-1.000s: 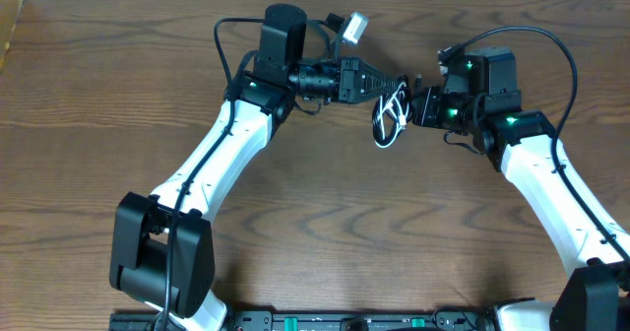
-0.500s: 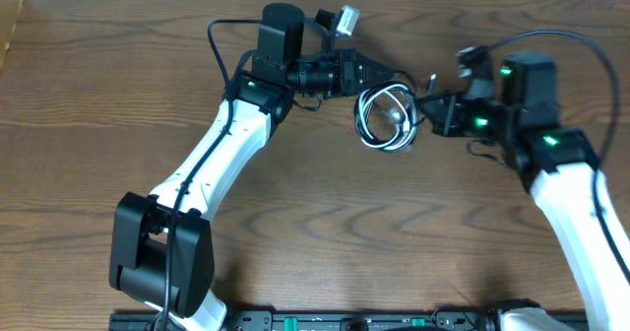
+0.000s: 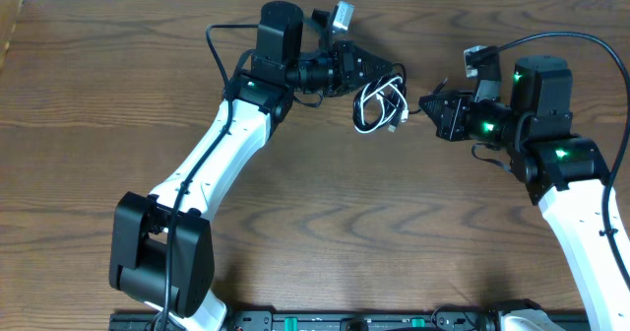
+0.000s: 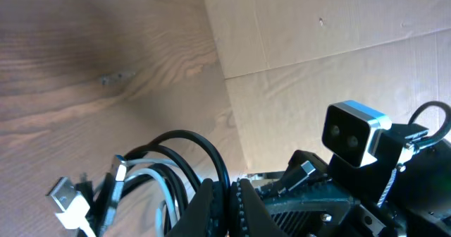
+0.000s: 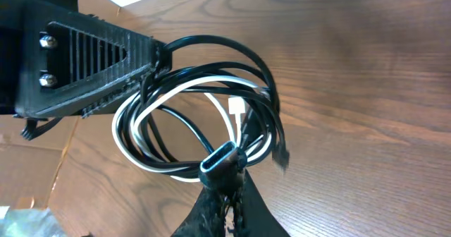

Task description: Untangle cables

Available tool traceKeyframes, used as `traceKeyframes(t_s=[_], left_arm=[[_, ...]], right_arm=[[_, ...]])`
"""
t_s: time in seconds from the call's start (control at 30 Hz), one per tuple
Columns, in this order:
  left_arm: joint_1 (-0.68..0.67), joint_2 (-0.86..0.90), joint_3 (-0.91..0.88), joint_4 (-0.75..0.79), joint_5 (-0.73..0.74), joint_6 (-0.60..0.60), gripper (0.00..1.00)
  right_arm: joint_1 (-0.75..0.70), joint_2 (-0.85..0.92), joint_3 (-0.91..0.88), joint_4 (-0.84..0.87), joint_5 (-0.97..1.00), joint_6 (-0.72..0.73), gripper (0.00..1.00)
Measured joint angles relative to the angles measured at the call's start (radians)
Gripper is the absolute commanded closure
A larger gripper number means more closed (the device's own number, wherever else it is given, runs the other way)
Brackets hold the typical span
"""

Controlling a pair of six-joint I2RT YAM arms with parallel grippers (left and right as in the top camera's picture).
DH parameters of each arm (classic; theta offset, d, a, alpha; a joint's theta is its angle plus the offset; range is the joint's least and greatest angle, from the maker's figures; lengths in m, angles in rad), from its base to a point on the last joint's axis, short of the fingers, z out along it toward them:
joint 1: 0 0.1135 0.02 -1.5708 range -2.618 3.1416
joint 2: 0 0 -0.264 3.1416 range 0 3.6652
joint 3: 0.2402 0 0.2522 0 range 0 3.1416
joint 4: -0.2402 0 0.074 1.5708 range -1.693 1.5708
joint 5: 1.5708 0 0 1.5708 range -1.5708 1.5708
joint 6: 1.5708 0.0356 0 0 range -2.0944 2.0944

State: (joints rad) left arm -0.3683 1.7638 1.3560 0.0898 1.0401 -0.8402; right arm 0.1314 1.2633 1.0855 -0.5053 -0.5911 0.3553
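The white cable (image 3: 368,117) and the black cable (image 3: 379,87) hang looped together in a small bundle between my two grippers, above the table. My left gripper (image 3: 386,78) is shut on a black loop (image 4: 211,159) at the bundle's upper side. My right gripper (image 3: 425,107) is shut on a black plug end (image 5: 220,159) at the bundle's right side. In the right wrist view the white cable (image 5: 151,163) and black loops (image 5: 261,64) hang between the plug and the left gripper's finger (image 5: 158,57). A white plug (image 4: 67,195) shows in the left wrist view.
The wooden table (image 3: 325,223) lies under both arms. A pale wall or board (image 4: 338,39) stands behind the table's far edge. A small camera unit (image 3: 342,18) sits on the left wrist.
The bundle was pulled wider as my right gripper drew back to the right, then it tightened a little. My left gripper moved slightly toward the table's far edge.
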Motion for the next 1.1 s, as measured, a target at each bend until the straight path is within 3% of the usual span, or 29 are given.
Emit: traceKeyframes(t_s=[0.2,0.23,0.33,0.4,0.77,1.1], left_arm=[[0.0,0.0,0.0,-0.001,0.005,-0.044,0.93],[0.0,0.0,0.0,-0.004,0.008,-0.047,0.93],[0.0,0.0,0.0,-0.007,0.014,-0.054,0.93],[0.0,0.0,0.0,-0.007,0.019,-0.054,0.92],[0.0,0.0,0.0,-0.007,-0.001,-0.076,0.92],[0.0,0.0,0.0,-0.007,-0.052,-0.144,0.93]], right_arm=[[0.0,0.0,0.0,0.0,0.069,0.008,0.98],[0.0,0.0,0.0,0.0,0.089,0.012,0.87],[0.001,0.0,0.0,-0.005,0.168,0.036,0.4],[0.0,0.0,0.0,-0.004,0.208,0.043,0.29],[0.007,0.007,0.0,-0.069,0.232,0.059,0.41],[0.105,0.152,0.0,0.002,0.172,0.124,0.5]])
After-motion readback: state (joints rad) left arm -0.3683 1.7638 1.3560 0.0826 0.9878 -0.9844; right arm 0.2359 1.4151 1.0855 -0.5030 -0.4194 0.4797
